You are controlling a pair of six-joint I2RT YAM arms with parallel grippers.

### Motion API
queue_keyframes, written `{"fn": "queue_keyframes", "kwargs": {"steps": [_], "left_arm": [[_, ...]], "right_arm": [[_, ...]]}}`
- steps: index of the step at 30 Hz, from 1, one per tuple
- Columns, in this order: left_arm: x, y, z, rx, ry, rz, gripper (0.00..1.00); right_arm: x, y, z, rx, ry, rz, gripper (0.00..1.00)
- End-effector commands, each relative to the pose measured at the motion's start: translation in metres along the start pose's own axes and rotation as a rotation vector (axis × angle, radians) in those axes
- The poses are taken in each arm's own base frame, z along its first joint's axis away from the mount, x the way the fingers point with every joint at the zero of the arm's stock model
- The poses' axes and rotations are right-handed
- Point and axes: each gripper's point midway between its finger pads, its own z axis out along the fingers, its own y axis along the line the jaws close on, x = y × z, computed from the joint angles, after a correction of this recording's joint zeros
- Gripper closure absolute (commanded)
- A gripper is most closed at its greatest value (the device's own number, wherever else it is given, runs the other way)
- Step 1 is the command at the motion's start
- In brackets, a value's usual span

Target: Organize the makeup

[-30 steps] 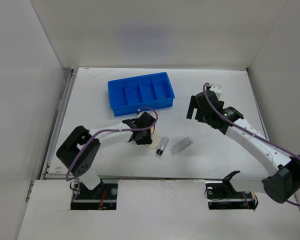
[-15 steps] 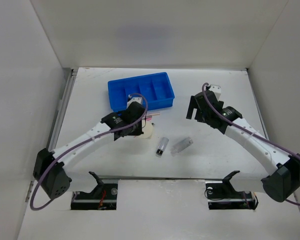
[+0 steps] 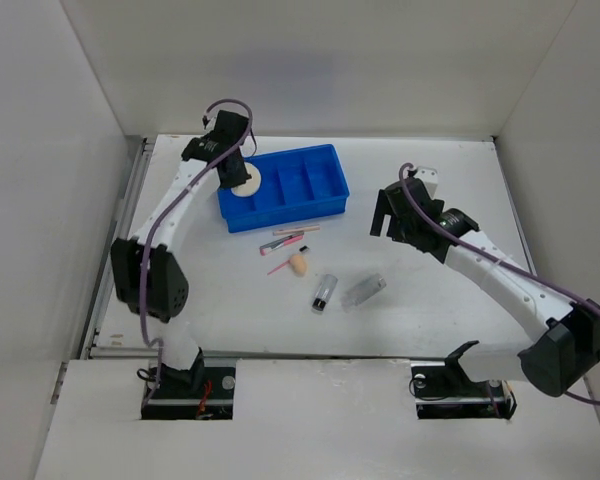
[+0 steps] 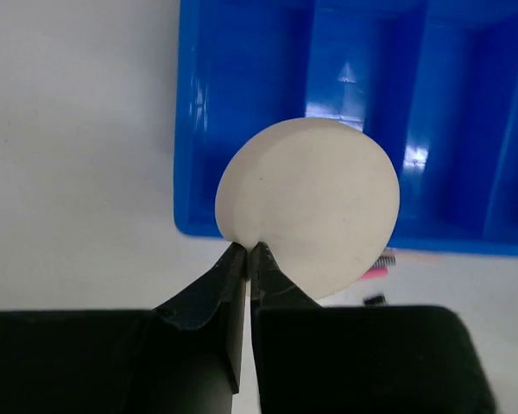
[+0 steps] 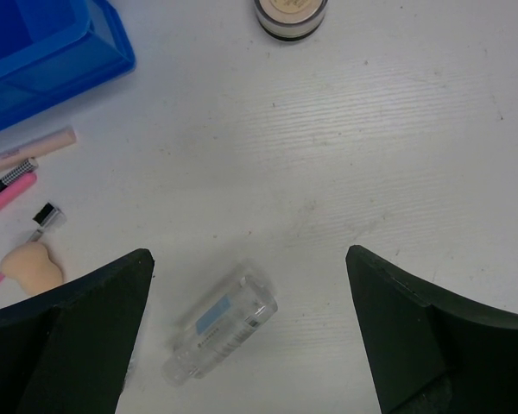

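My left gripper [image 3: 238,176] is shut on the edge of the round beige puff [image 3: 248,183] and holds it over the left end compartment of the blue tray [image 3: 325,200]. In the left wrist view the fingertips [image 4: 242,257] pinch the rim of the puff [image 4: 311,203] above the tray [image 4: 186,172]. The thin pink sticks [image 3: 284,239], peach sponge [image 3: 298,264], black-silver tube [image 3: 324,291] and clear bottle [image 3: 364,290] lie on the table. My right gripper [image 3: 388,222] is open and empty, hovering above the bottle [image 5: 224,326]. The small round compact [image 5: 291,12] lies further ahead.
The tray's other three compartments [image 3: 305,180] look empty. White walls enclose the table on the left, back and right. The sponge [image 5: 33,261] and sticks [image 5: 26,148] show at the left of the right wrist view, near the tray corner [image 5: 86,60].
My left arm has swung from the middle of the table up to the tray's left end, carrying the puff. The sponge and sticks are now uncovered. The right arm has hardly moved.
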Motion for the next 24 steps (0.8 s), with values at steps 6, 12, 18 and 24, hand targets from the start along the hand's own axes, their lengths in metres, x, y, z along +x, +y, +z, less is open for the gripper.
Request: {"fn": "queue_keyframes", "kwargs": {"steps": [6, 12, 18, 24], "left_arm": [[-0.024, 0.016, 0.069, -0.24, 0.094, -0.015, 1.0], [-0.035, 0.03, 0.087, -0.366, 0.059, 0.042, 1.0], [-0.028, 0.045, 0.094, -0.427, 0.067, 0.047, 1.0], [-0.016, 0.051, 0.103, -0.454, 0.085, 0.063, 1.0]], "right_arm": [[-0.013, 0.007, -0.002, -0.008, -0.017, 0.004, 0.0], [-0.004, 0.007, 0.005, 0.0, 0.011, -0.01, 0.0], [0.006, 0.009, 0.02, 0.024, 0.047, -0.031, 0.0], [0.007, 0.013, 0.024, 0.018, 0.054, -0.032, 0.0]]}}
